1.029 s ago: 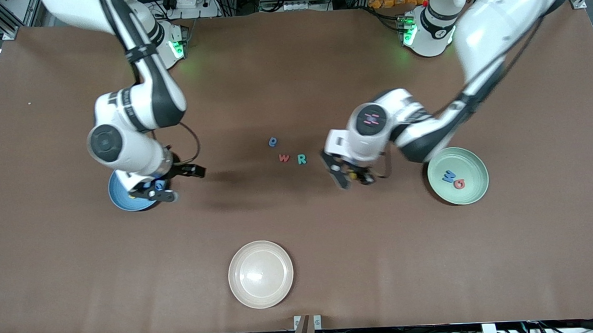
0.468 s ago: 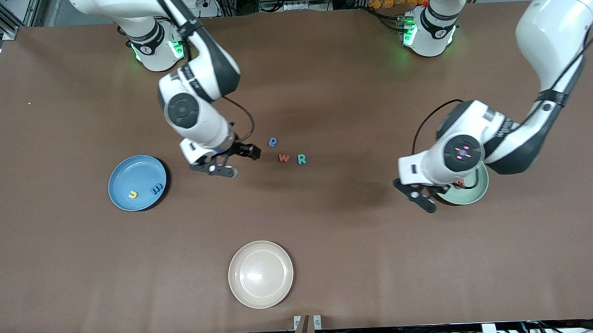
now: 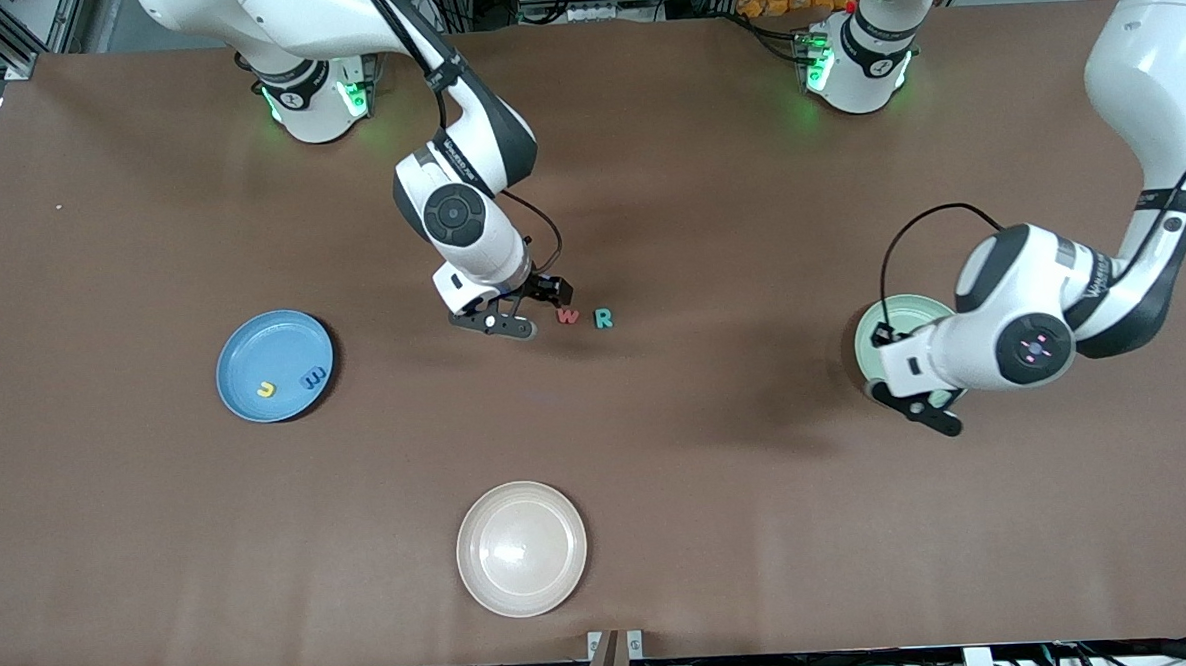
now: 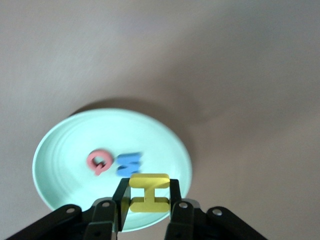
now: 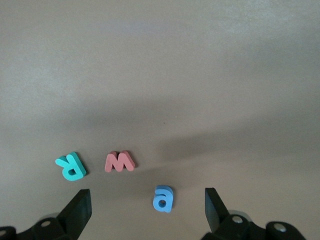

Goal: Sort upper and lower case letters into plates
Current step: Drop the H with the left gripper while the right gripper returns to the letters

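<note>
Both arms have swung since the earlier frames: the right gripper (image 3: 514, 314) has left the blue plate (image 3: 243, 350) at centre left of the front view and now hangs over the loose letters mid-frame, while the left gripper (image 3: 918, 399) has carried a yellow H (image 4: 148, 192) out to the green plate (image 3: 869, 341) at centre right.

Right fingers (image 5: 77, 210) are spread wide with nothing between them; in the right wrist view a small blue a (image 5: 163, 198) lies on the bench (image 3: 660, 490) between them, low in the frame, with a red w (image 3: 568, 316) and teal R (image 3: 603, 319) beside it.

Left fingers (image 4: 121, 197) are pinched on the H, held over the green plate's rim at the bottom of the left wrist view. Inside that plate lie a red letter (image 4: 99, 161) and a blue letter (image 4: 130, 164), just beside each other.

On the blue plate rest a yellow letter (image 3: 267, 389) and a dark blue letter (image 3: 313, 378). At lower centre of the front view sits a cream plate (image 3: 521, 547).
</note>
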